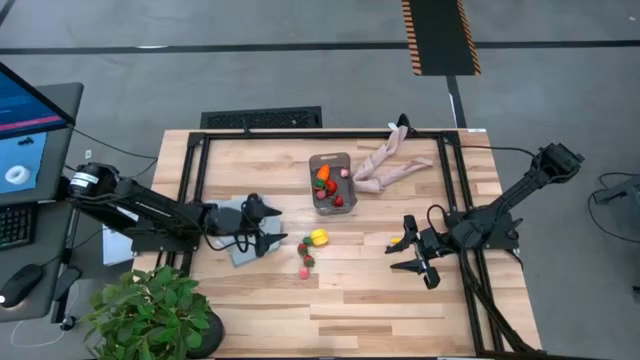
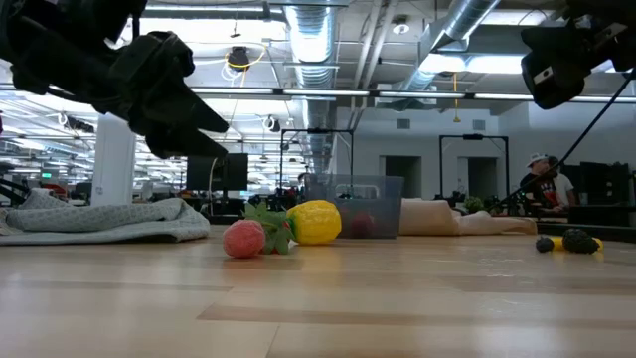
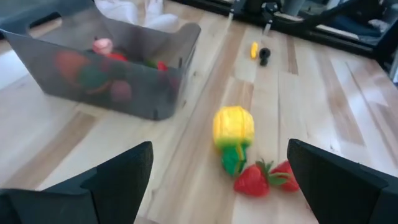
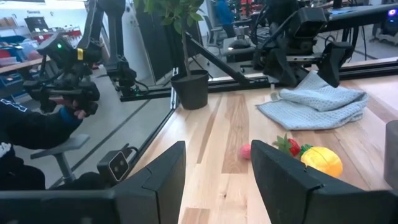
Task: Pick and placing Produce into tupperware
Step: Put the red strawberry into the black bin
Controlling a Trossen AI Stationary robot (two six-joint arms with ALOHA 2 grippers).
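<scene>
High view: a light wooden table (image 1: 380,300) is seen from straight above. The tupperware (image 1: 331,182) lies just above the table's centre, with red, orange and green produce inside. At its 3 o'clock, touching or just beside it, a beige limb-shaped object (image 1: 390,165) is sprawled. At the tub's 6 o'clock, apart from it, a yellow bell pepper lies loose, with red strawberries (image 1: 305,252) and a pink piece at the pepper's 7 o'clock. The left gripper (image 1: 276,226) is held at the pepper's 9 o'clock, above a folded grey-blue cloth (image 1: 234,216), with its fingers spread and nothing between them. The right gripper (image 1: 405,255) is placed at the pepper's 3 o'clock, well apart, fingers parted and empty. A potted plant (image 1: 150,315) is seen at the table's 8 o'clock corner.

Low view: the pepper (image 2: 314,222) and a pink berry (image 2: 243,239) are shown in front of the tub (image 2: 355,206); the cloth (image 2: 99,221) lies at 9 o'clock.

Left wrist view: the two dark fingers (image 3: 115,180) are spread wide, with the pepper (image 3: 233,126) and strawberries (image 3: 264,179) lying ahead between them, untouched. The tub (image 3: 106,68) is seen beyond, filled with produce.

Right wrist view: the fingers (image 4: 283,177) are parted around bare table; the pepper (image 4: 320,160) and cloth (image 4: 314,106) lie farther off.
</scene>
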